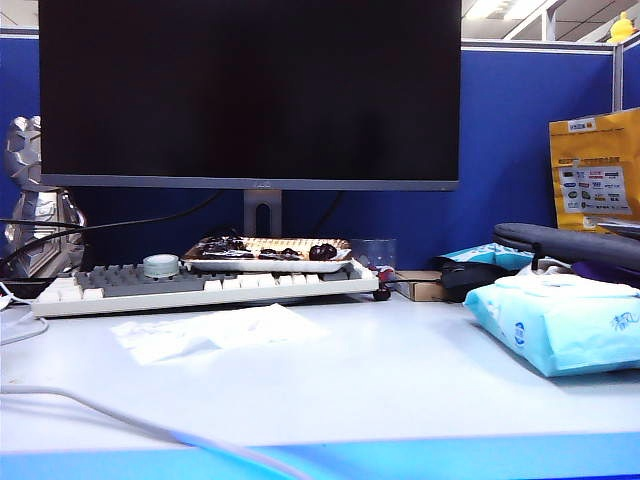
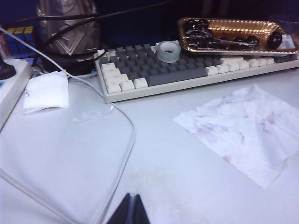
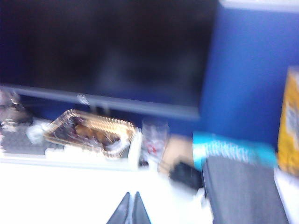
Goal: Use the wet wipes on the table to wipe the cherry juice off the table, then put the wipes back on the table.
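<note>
The wet wipes [image 1: 215,330] are one thin white sheet lying flat on the table [image 1: 400,380], just in front of the keyboard. In the left wrist view the sheet [image 2: 243,130] carries pink streaks of cherry juice; no red juice shows on the table top [image 2: 177,172] itself. My left gripper [image 2: 132,196] hovers low over bare table, off to the side of the sheet, shut and empty. My right gripper [image 3: 132,193] is shut and empty too, in a blurred view facing the monitor over the pale table [image 3: 70,191]. Neither arm appears in the exterior view.
A keyboard [image 1: 200,285] with a tape roll [image 1: 160,265] on it sits behind the sheet, and a gold tray of cherries [image 1: 265,252] on the keyboard's right part. A light blue pack [image 1: 560,325] lies at right. A cable [image 1: 100,410] crosses the front left. Folded paper [image 2: 46,91] lies beside a power strip [image 2: 9,84].
</note>
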Available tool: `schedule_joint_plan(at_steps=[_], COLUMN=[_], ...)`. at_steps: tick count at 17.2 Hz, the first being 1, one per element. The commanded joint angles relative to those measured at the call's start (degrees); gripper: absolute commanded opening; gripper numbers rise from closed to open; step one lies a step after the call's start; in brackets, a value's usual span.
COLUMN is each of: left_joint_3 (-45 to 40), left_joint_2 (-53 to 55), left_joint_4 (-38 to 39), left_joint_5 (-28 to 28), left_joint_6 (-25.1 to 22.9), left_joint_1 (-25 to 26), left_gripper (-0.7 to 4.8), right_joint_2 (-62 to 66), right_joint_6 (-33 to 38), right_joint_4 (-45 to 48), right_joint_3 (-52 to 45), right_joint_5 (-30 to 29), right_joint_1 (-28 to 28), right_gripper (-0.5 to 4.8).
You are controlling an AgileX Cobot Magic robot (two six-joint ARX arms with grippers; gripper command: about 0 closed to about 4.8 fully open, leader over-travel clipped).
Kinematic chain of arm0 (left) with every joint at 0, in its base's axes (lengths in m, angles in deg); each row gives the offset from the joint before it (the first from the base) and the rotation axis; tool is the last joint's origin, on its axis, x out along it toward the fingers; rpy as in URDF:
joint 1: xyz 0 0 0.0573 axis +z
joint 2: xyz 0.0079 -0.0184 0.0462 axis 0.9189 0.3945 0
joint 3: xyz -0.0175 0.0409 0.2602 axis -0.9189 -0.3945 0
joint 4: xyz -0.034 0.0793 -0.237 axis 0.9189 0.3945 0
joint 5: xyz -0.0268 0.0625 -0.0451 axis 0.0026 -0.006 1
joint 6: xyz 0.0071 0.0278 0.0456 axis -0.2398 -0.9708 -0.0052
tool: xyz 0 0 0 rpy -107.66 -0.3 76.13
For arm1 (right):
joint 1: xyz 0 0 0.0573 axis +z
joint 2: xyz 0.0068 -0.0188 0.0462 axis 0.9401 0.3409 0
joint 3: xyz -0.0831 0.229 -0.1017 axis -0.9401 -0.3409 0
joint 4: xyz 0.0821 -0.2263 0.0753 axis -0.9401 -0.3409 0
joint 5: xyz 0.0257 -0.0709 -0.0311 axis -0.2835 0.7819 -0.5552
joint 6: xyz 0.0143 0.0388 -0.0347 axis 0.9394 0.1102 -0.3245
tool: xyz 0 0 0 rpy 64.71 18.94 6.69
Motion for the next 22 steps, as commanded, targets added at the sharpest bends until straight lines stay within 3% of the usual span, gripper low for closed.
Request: schedule_joint_plan(at_steps=[1,7,13,16,22], left_joint_3=[-0.02,-0.02,-0.02,-0.02,-0.02], left_joint_2=[-0.17,-0.17,-0.17,-0.17,-0.17], left_joint_4=[0.74,0.74,0.74,0.74,0.74], left_joint_5=[-0.04,-0.02,-0.02,-0.02,-0.02], left_joint_6=[0.17,0.17,0.17,0.17,0.17], left_joint_1=[-0.02,-0.02,-0.02,0.0,0.0], left_gripper=[-0.03,-0.03,-0.03,-0.03,-0.03], right_joint_2=[-6.62,-11.32,-18.03,-21.09,-21.07], right_joint_6=[4.42,5.84,10.43,10.23,10.12], right_joint_4=[4.61,4.33,-0.74,-7.76,-7.45], right_joint_3=[-8.74,-19.43,-26.36,-26.91,-26.91], right_joint_5=[-0.15,-0.31,-0.22,-0.26,-0.24], right_joint_1=[-2.01,-6.93,-6.97,-6.97,-6.86], right_gripper=[-0.01,-0.01,-0.01,-0.01,-0.01])
